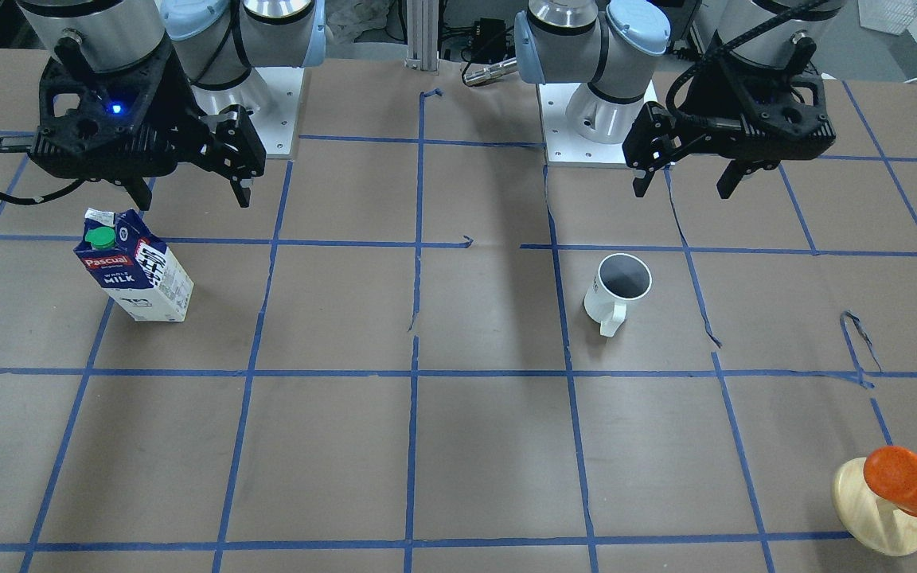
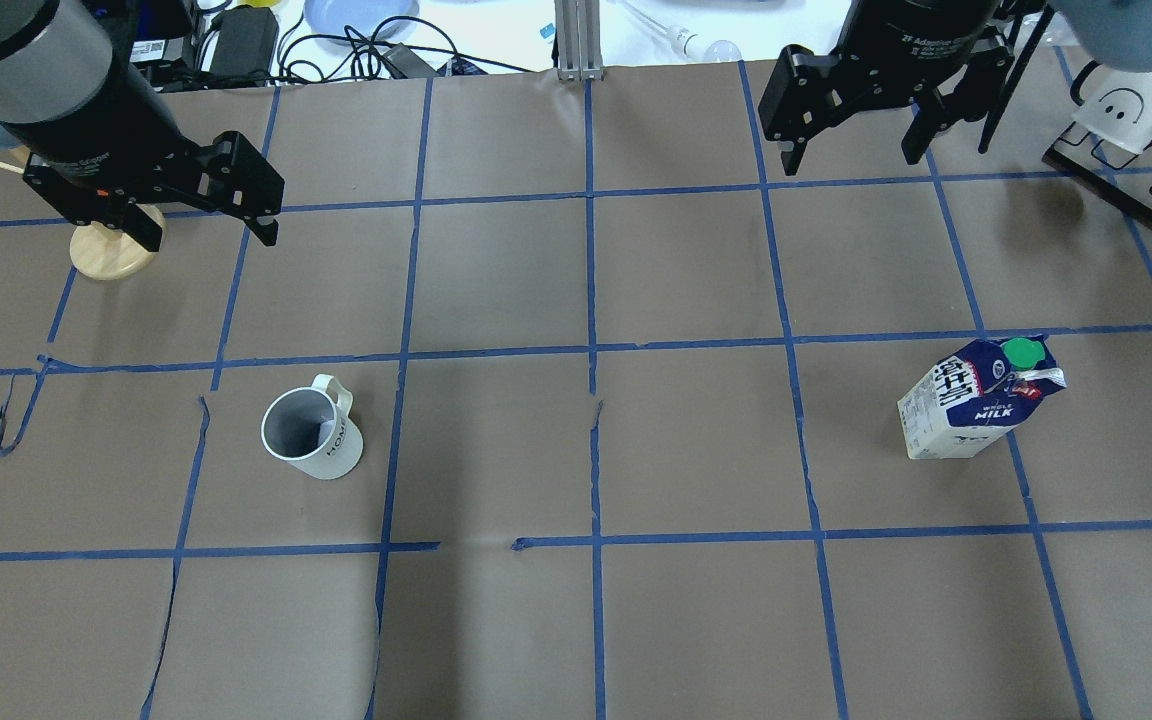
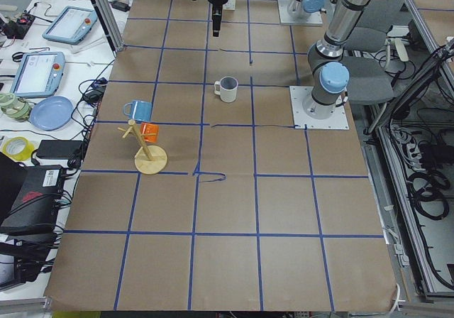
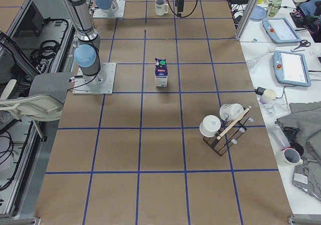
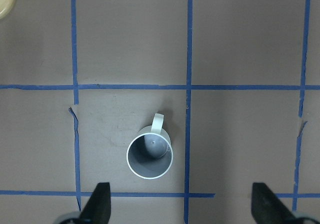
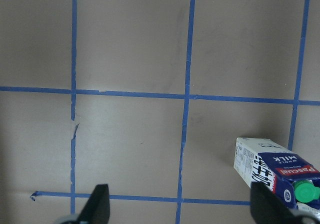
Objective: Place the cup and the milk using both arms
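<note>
Two hands hung raised, jaws spread, empty. Cup (image 2: 313, 435) stood on worktop (image 2: 586, 620) nearer left hand (image 2: 208, 238), handle pointing away from robot. Milk carton (image 2: 976, 400) stood upright nearer right hand (image 2: 849, 160), well apart from cup.

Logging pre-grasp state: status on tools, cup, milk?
Left tool, right tool open, empty. Cup, milk upright, untouched. Wooden stand at far left, off the path.
</note>
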`<state>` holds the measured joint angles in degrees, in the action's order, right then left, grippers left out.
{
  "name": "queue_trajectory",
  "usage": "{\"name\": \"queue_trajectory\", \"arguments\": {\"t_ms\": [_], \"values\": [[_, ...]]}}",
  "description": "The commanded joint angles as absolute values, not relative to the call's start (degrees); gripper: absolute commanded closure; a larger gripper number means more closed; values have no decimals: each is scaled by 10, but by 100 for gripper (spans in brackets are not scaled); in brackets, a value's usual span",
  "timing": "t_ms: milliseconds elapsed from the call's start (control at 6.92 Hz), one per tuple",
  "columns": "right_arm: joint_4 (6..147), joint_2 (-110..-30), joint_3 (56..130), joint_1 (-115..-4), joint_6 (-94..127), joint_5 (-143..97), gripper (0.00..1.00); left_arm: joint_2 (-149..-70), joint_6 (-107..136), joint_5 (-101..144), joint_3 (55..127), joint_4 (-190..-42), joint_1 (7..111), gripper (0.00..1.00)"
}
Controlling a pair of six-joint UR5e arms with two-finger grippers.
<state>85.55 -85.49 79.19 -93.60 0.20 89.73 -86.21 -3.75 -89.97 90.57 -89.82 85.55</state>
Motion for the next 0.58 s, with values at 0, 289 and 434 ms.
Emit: {"name": "queue_trajectory", "arguments": {"t_ms": [0, 289, 434], "values": [[855, -854, 792, -936, 2, 897, 0, -863, -43, -900, 909, -896, 853, 0], [860, -851, 803, -931, -4, 899, 0, -872, -70, -904, 935, -895, 838, 0], [862, -852, 820, -920, -17, 902, 0, -882, -95, -901, 995, -839, 818, 0]]}}
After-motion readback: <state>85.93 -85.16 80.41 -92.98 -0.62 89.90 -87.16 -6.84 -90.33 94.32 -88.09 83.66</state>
